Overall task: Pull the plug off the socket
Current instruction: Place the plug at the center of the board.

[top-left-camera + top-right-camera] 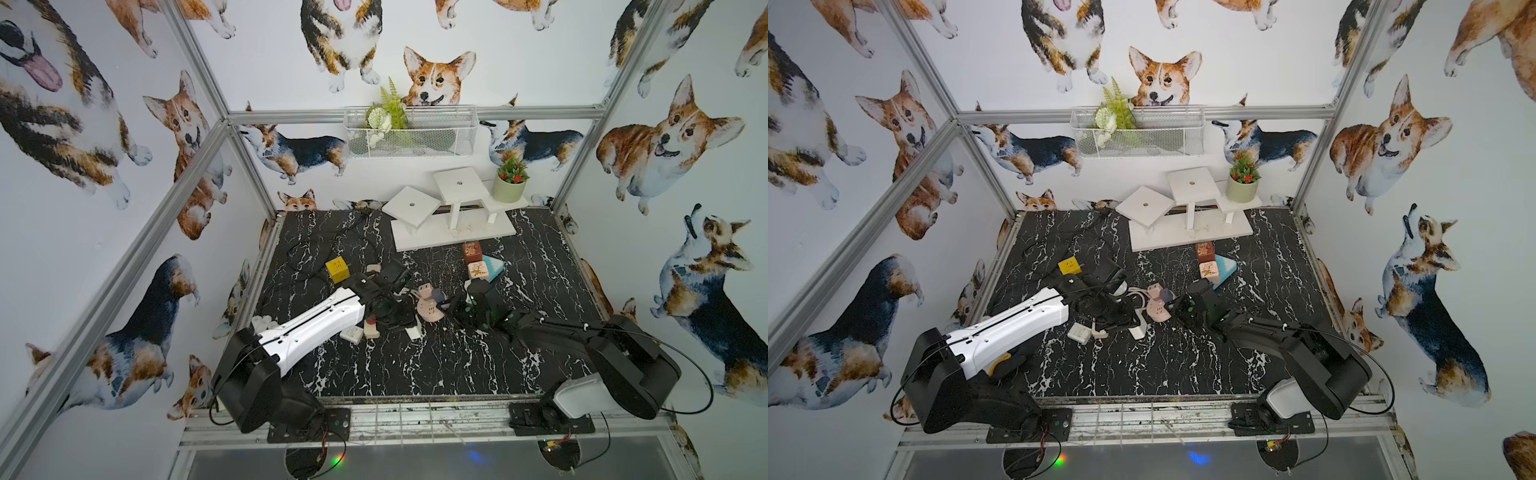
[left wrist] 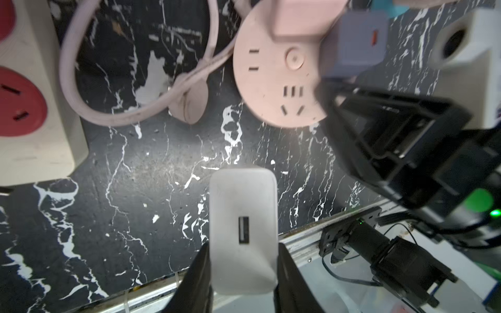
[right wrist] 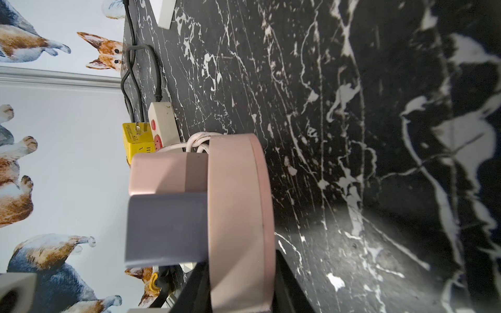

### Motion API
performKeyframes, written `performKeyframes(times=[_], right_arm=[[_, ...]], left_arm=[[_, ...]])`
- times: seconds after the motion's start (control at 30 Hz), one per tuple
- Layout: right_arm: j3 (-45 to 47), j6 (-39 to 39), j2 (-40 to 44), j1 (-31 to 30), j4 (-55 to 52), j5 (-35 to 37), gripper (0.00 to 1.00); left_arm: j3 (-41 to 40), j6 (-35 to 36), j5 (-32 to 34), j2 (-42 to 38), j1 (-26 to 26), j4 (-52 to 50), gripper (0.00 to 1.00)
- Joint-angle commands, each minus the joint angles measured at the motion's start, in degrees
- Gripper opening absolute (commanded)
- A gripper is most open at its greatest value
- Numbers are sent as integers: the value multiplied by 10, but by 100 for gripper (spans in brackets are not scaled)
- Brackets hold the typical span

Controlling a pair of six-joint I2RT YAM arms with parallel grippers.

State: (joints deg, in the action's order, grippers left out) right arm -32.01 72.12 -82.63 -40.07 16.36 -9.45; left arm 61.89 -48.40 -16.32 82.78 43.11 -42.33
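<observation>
In the left wrist view a cream power strip (image 2: 29, 135) with red outlets fills the left edge. A pink cord (image 2: 67, 81) loops just beside it on the black marbled table (image 2: 151, 176).

At bottom centre the left gripper (image 2: 244, 252) has its fingers (image 2: 199, 273) closed on a white adapter (image 2: 242, 216), one pressing each long side. The adapter is held well apart from the round pink socket (image 2: 282, 73) in the upper centre. A pink plug (image 2: 301, 19) and a grey plug (image 2: 355, 46) sit in the socket's face toward the upper right.

In the right wrist view the right gripper (image 3: 241, 265), at bottom centre, has its fingers (image 3: 284, 273) clamped tight on the socket's rim. The grey plug sits flush against the socket's face to the left, with the pink plug above it. A yellow cube adapter (image 3: 138, 138) lies further back, upper left of the socket.

In both top views the socket (image 1: 430, 311) (image 1: 1156, 309) is near mid-frame, between the two arms.
</observation>
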Motion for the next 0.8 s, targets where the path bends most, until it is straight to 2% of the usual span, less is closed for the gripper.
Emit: performKeyframes(times=[0.0, 0.23, 0.43, 0.53, 0.77], right_arm=[[-6, -12, -8, 7, -52, 6, 0], [-21, -25, -16, 9, -63, -6, 0], [-22, -29, -16, 10, -68, -9, 0], [-22, -31, -12, 10, -71, -10, 0], [-20, -32, -8, 10, -71, -12, 0]], left_arm=[[-34, -27, -67, -1, 0, 66, 0], [-60, -29, -100, 27, 15, 120, 1], [-81, -30, -97, 46, 19, 142, 12], [-82, -23, -77, 46, 19, 122, 30], [-76, -15, -57, 45, 18, 91, 56]])
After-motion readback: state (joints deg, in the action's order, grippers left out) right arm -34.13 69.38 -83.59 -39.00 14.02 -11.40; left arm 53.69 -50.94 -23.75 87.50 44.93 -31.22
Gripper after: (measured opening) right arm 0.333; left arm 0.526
